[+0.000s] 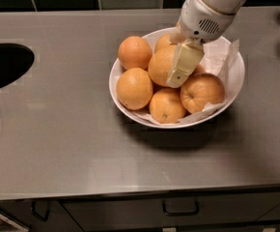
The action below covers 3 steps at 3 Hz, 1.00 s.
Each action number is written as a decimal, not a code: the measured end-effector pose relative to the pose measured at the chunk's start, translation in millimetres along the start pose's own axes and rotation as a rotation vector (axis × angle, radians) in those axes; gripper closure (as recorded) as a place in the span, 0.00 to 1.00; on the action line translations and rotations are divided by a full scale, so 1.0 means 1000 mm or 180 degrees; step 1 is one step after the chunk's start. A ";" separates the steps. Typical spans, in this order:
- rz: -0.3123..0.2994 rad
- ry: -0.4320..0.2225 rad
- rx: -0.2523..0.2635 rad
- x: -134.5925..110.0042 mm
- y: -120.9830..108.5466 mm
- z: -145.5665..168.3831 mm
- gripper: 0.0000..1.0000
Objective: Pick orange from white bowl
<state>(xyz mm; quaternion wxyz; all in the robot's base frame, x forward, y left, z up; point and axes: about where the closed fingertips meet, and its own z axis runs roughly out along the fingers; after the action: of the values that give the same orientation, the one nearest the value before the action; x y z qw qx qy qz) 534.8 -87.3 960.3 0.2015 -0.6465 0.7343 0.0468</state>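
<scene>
Camera view: the white bowl [237, 81], lined with crinkled paper, sits on the grey steel counter [72, 144], heaped with oranges. The gripper [182, 67] reaches down from the upper right into the bowl and lies against the right side of the topmost central orange [160, 65]. It is partly spread, not clamping the fruit. A dark round opening [5, 64] lies at the counter's left edge
</scene>
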 end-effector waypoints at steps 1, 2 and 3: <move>0.0000 -0.0008 -0.0009 -0.002 0.002 0.001 0.28; -0.0021 -0.0010 0.0020 -0.007 0.008 0.000 0.29; -0.0055 0.0024 0.0116 -0.012 0.015 -0.011 0.28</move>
<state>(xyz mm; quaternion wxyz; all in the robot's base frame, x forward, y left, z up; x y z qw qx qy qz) 518.9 -77.4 972.2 0.2108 -0.6493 0.7302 0.0292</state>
